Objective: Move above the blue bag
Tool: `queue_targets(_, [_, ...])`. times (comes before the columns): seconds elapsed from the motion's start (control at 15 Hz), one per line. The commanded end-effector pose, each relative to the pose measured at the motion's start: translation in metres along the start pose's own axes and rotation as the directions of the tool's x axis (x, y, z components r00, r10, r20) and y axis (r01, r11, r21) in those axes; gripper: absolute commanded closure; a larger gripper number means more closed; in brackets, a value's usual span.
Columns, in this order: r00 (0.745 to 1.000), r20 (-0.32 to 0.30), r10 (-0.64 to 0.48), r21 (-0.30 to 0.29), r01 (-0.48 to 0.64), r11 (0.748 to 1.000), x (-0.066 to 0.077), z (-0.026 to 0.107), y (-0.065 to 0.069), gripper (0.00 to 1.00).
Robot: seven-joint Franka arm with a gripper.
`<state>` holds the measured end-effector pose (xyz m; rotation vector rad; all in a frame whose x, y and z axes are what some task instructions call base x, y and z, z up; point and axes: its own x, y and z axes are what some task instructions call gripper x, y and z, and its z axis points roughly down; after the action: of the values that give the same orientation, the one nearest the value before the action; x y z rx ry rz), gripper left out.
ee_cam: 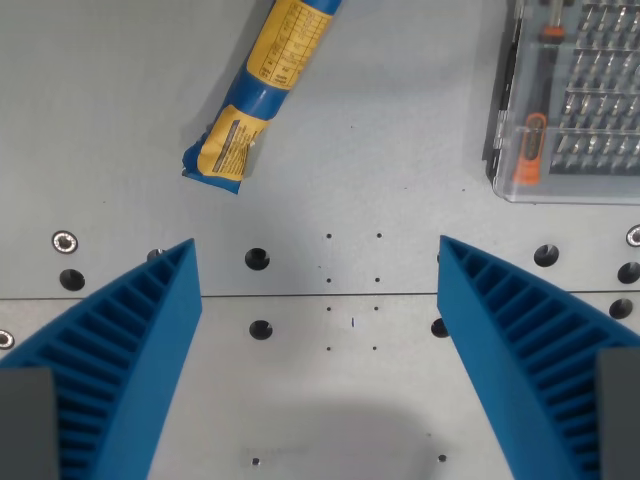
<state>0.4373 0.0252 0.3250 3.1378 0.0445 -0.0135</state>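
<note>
The blue bag [262,88] is a rolled blue and yellow packet lying slanted on the grey table, at the upper left of the wrist view, its upper end cut off by the top edge. My gripper [318,255] is open and empty, with its two blue ribbed fingers [130,350] wide apart at the bottom left and bottom right. The bag lies beyond the fingertips, toward the wrist view's left, apart from both fingers.
A clear plastic screwdriver bit case [570,95] with an orange-handled driver lies at the upper right. The grey metal table [400,150] has bolt holes and a seam [320,296] running across between the fingertips.
</note>
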Motion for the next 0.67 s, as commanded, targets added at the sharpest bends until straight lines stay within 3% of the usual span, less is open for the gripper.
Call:
queue_targets(0.07, [1.000,-0.005,0.000,0.000,0.000,1.000,-0.0002,-0.0023,0.0000,0.00])
queue_targets(0.67, [0.999,-0.009,0.041,0.000,-0.041,0.999,0.0006,0.0012,-0.0005,0.00])
